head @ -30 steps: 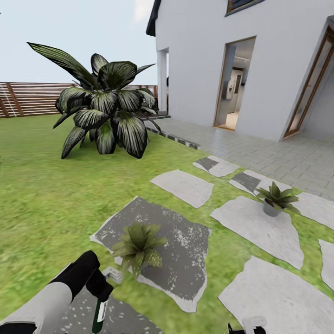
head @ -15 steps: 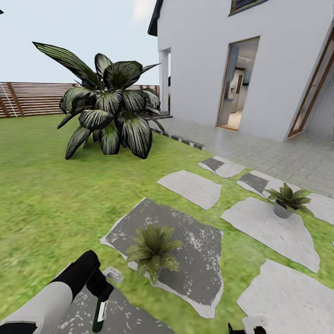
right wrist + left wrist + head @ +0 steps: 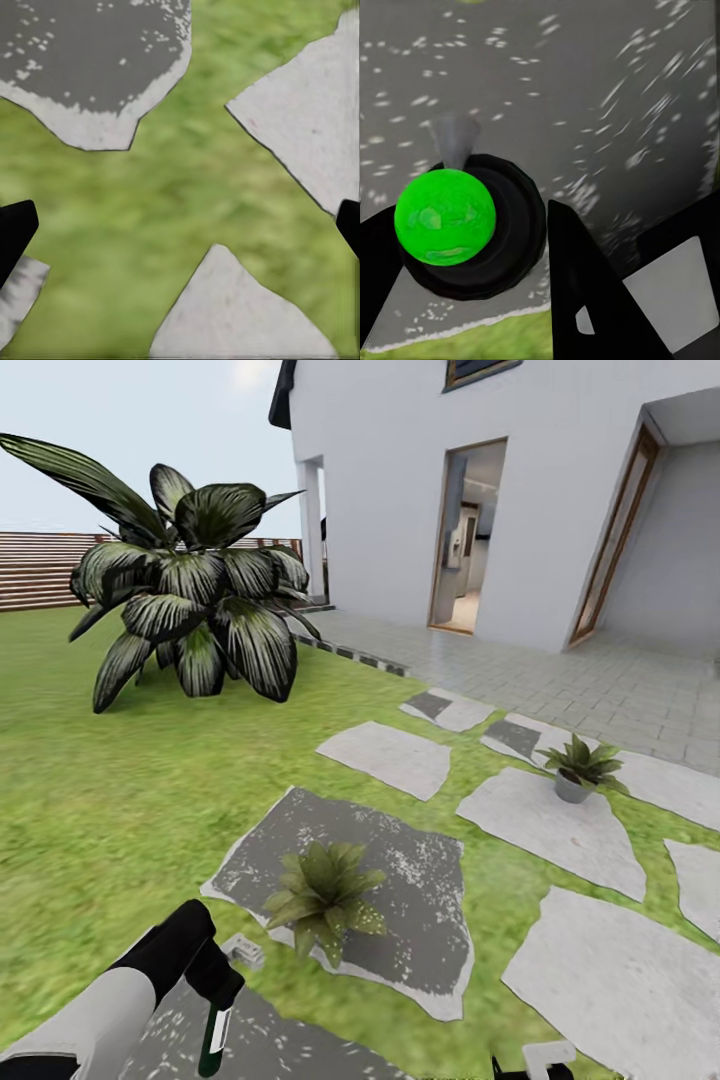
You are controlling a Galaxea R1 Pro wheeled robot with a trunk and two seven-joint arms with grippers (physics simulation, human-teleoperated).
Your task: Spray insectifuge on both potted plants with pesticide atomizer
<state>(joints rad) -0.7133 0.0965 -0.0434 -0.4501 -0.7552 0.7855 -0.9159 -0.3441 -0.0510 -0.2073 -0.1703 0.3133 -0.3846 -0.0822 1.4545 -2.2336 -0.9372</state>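
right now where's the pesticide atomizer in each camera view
Head view: the pesticide atomizer hangs near the bottom left, in the left gripper.
Left wrist view: seen end-on as a dark round body with a green cap, between the fingers.
Right wrist view: grass and stepping stones, no atomizer.
Shared landmark: the dark speckled stone.

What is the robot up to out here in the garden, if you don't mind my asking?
The left gripper is holding the pesticide atomizer with the bottle hanging downward, low over a dark stepping stone. One potted plant sits on that stone just ahead of it; the other potted plant stands farther off on a pale stone toward the house. The right gripper is open and empty over the lawn. A faint spray is visible.
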